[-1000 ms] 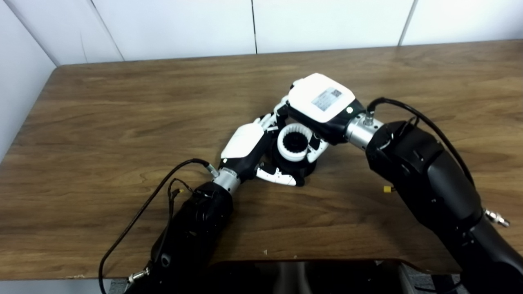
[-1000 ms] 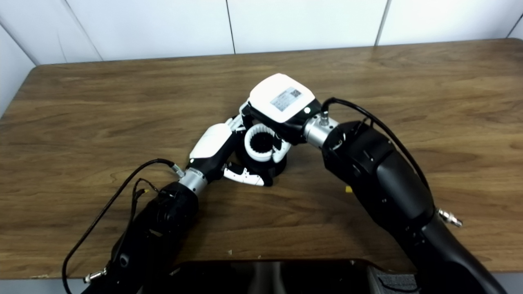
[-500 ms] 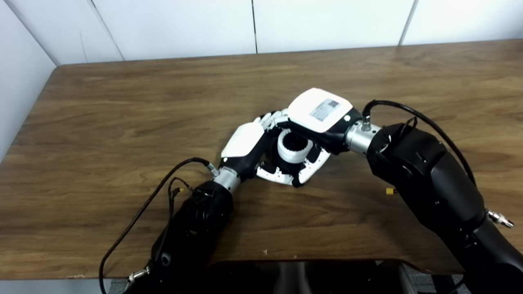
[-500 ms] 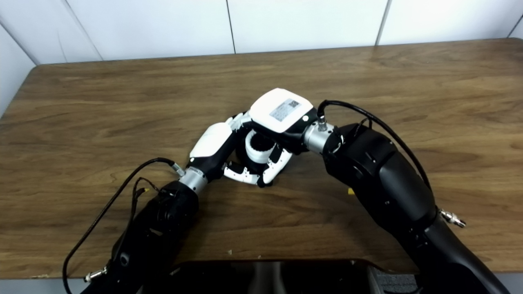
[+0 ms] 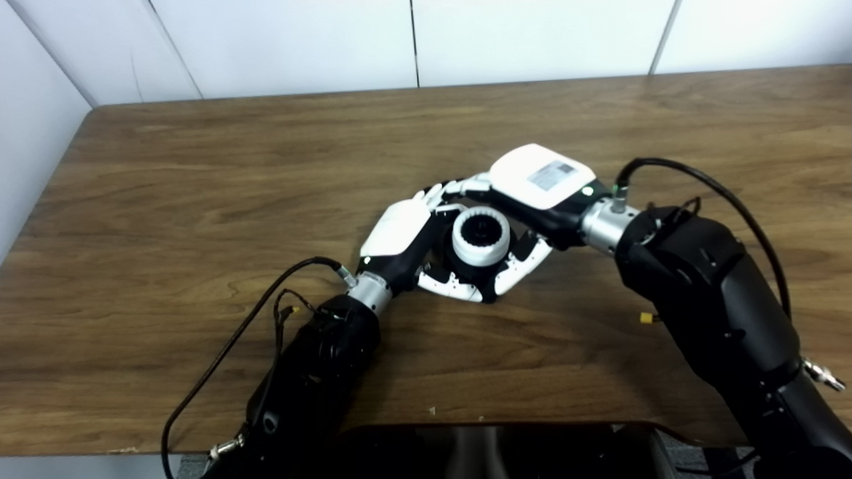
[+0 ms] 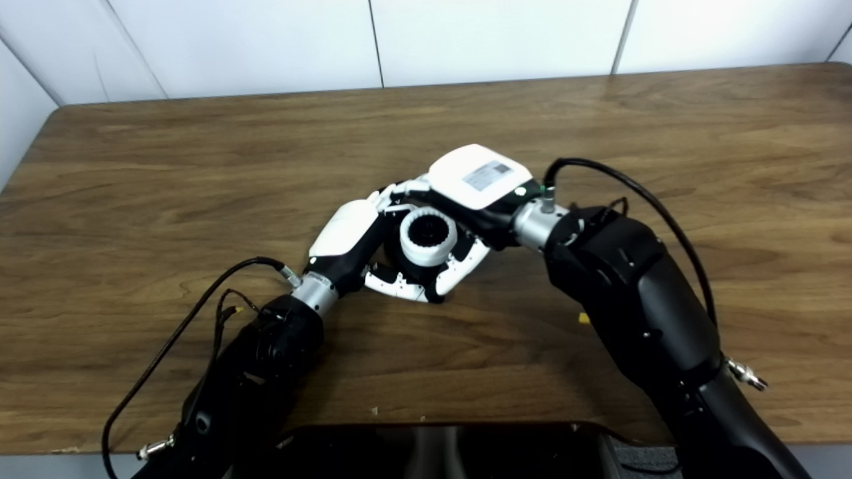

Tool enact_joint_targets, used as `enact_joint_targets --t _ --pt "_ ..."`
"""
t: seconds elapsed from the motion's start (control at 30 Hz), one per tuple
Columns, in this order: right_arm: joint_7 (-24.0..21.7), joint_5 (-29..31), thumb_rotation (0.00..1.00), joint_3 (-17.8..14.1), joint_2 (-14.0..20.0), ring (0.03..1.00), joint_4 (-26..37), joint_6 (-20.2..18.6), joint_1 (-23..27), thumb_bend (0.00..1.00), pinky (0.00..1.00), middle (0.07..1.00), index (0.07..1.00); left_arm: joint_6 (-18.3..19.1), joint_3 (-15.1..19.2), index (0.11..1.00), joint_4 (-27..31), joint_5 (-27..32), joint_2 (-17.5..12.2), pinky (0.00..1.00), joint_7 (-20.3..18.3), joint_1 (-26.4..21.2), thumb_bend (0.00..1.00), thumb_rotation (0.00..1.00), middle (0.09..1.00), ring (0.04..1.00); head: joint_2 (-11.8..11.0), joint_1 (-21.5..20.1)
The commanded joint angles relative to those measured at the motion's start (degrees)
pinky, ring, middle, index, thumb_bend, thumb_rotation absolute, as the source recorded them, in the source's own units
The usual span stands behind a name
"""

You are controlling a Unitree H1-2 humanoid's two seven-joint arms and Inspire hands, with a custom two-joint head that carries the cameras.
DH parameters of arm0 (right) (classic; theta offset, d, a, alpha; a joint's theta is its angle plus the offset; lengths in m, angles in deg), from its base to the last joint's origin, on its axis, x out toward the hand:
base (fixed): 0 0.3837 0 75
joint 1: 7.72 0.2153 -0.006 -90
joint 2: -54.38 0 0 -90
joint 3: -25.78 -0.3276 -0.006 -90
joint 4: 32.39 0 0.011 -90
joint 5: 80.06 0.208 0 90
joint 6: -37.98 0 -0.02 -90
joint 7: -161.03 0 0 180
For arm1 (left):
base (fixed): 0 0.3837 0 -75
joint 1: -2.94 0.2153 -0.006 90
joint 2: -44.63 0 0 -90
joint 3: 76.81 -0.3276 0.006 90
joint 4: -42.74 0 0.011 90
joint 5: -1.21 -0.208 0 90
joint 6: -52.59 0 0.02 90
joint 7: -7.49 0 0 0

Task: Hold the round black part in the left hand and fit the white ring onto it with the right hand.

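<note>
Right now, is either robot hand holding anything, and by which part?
The left robot hand grips the round black part around its side. The right robot hand's hold on the white ring cannot be told.

Even, bright overhead light — soft sheen on the wooden worktop (image 5: 200,186), faint shadows under both arms. Slightly soft focus throughout; white hand shells nearly blown out — mild compression blur.

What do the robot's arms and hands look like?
Both arms are chunky and black with silver metal wrists. A thin black cable loops beside each arm. The left hand and right hand have smooth white backs and white-and-black fingers. The right one wears a grey sticker and a tiny green light.
</note>
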Motion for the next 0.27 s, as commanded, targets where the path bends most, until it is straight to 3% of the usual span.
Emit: enact_joint_targets --t 0.0,0.23 --pt "2.0 2.3 0.47 -2.1 -0.4 0.79 1.4 -1.5 1.3 0.97 0.79 0.833 0.858 0.0 -0.4 0.637 -0.9 -2.3 -0.8 1.0 -0.2 -0.2 0.99 0.36 1.0 1.0 0.0 0.1" --pt "2.8 7.4 0.48 -5.6 0.0 0.797 0.6 -4.6 0.1 0.98 0.74 0.84 0.868 0.6 -0.3 0.644 -0.6 -2.3 -0.9 1.0 -0.6 -0.3 0.99 0.36 1.0 1.0 0.2 0.2"
